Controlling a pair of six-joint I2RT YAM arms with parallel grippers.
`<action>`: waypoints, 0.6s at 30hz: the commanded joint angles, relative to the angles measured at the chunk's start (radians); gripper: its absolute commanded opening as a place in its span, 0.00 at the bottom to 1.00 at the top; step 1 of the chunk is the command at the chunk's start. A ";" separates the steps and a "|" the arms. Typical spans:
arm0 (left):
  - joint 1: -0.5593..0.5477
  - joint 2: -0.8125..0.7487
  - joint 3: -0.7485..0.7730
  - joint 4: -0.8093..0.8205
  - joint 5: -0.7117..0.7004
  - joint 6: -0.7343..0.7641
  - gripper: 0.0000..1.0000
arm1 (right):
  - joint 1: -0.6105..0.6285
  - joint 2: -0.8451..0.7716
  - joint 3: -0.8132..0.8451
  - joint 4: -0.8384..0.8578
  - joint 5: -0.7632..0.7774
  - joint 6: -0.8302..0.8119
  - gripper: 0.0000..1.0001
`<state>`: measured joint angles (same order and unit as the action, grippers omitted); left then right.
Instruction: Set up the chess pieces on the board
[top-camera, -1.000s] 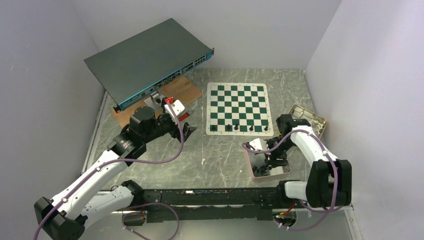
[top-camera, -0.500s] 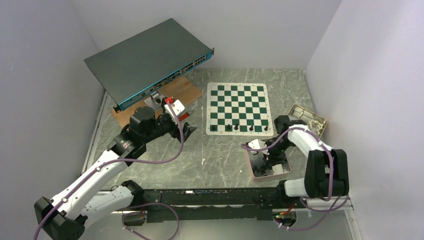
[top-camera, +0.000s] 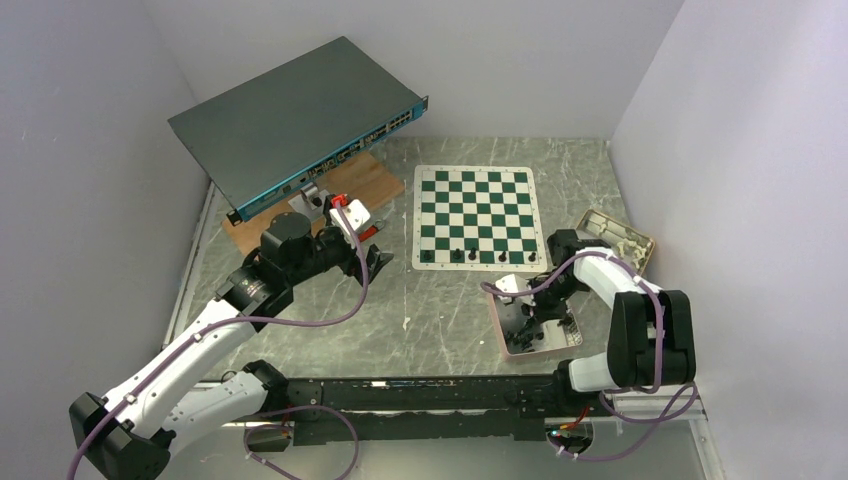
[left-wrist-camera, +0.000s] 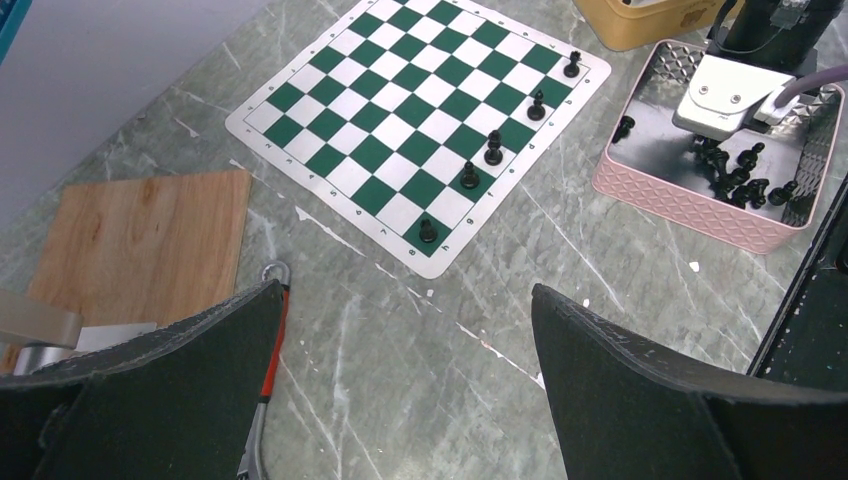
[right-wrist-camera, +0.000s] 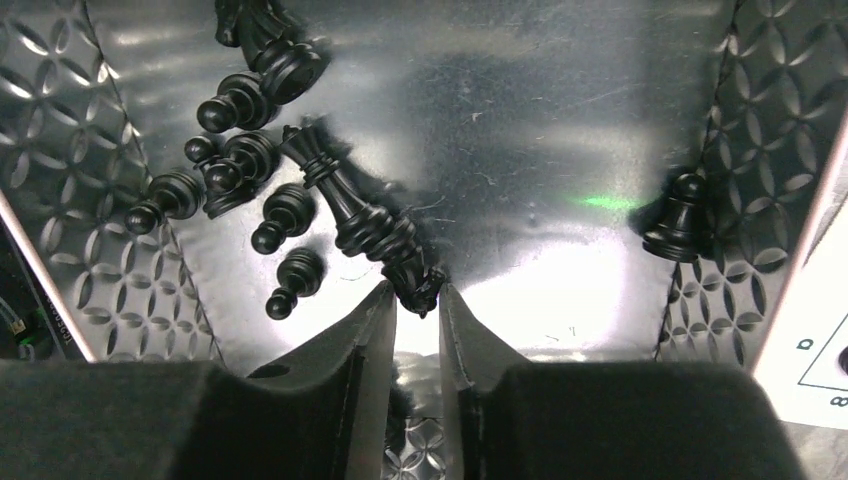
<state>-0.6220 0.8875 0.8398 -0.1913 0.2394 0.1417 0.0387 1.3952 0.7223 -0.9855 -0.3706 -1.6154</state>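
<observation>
The green-and-white board (top-camera: 476, 215) lies at the table's middle back, with several black chess pieces (top-camera: 457, 255) along its near row; they also show in the left wrist view (left-wrist-camera: 469, 176). More pieces (right-wrist-camera: 240, 170) lie loose in the pink-rimmed metal tray (top-camera: 497, 325). My right gripper (right-wrist-camera: 417, 295) is down in the tray, its jaws closing at the base end of a tall black piece (right-wrist-camera: 355, 205) that lies tilted. A lone pawn (right-wrist-camera: 680, 215) stands by the tray's wall. My left gripper (left-wrist-camera: 405, 290) hangs open and empty above the table, left of the board.
A tilted network switch (top-camera: 300, 120) rests over a wooden plank (top-camera: 360, 180) at the back left. A red-handled tool (left-wrist-camera: 272, 340) lies under my left fingers. A yellowish box (top-camera: 615, 235) stands right of the board, behind the tray.
My right gripper has shifted a little towards the tray's far left end and lower among the pieces. The left arm has not moved.
</observation>
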 joint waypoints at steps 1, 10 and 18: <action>0.001 0.000 0.016 0.030 0.015 -0.002 1.00 | -0.004 0.010 0.024 0.032 -0.049 0.031 0.22; 0.001 0.003 0.016 0.031 0.018 -0.004 1.00 | -0.004 0.000 0.040 0.094 -0.054 0.107 0.13; 0.001 0.004 0.015 0.032 0.023 -0.003 0.99 | -0.005 -0.005 0.067 0.097 -0.057 0.189 0.04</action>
<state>-0.6220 0.8886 0.8398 -0.1917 0.2398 0.1417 0.0387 1.3987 0.7460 -0.9058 -0.4023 -1.4826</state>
